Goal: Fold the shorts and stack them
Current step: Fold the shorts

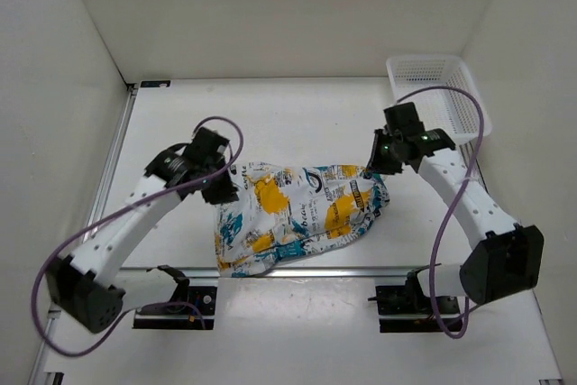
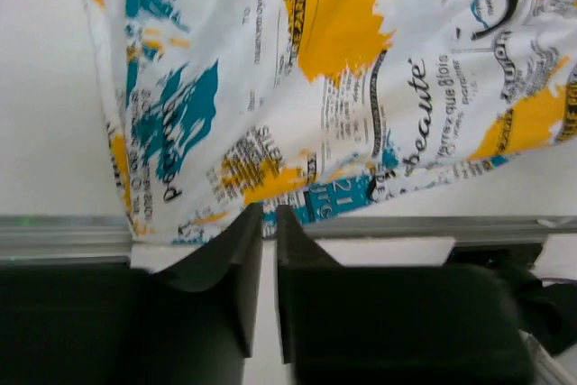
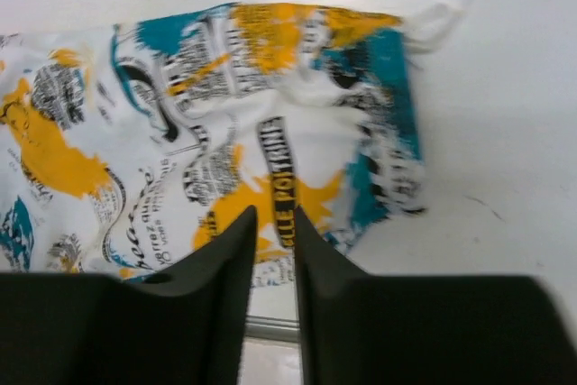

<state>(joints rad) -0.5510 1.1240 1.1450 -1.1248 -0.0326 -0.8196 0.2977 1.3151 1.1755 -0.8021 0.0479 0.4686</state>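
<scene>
The shorts (image 1: 297,214) lie crumpled flat mid-table, white with yellow-orange, teal and black print. My left gripper (image 1: 224,188) hovers at their upper-left corner. In the left wrist view its jaws (image 2: 269,214) stand nearly together with only bare table showing in the thin slit, and the shorts (image 2: 343,69) lie just beyond the tips. My right gripper (image 1: 375,165) is over the upper-right corner. In the right wrist view its jaws (image 3: 275,218) are close together above the shorts (image 3: 180,132), with nothing held between them.
A white lattice basket (image 1: 431,60) stands at the back right by the wall. A metal rail (image 1: 297,270) runs along the near edge, just under the shorts' lower hem. White walls close in the table on the left, back and right.
</scene>
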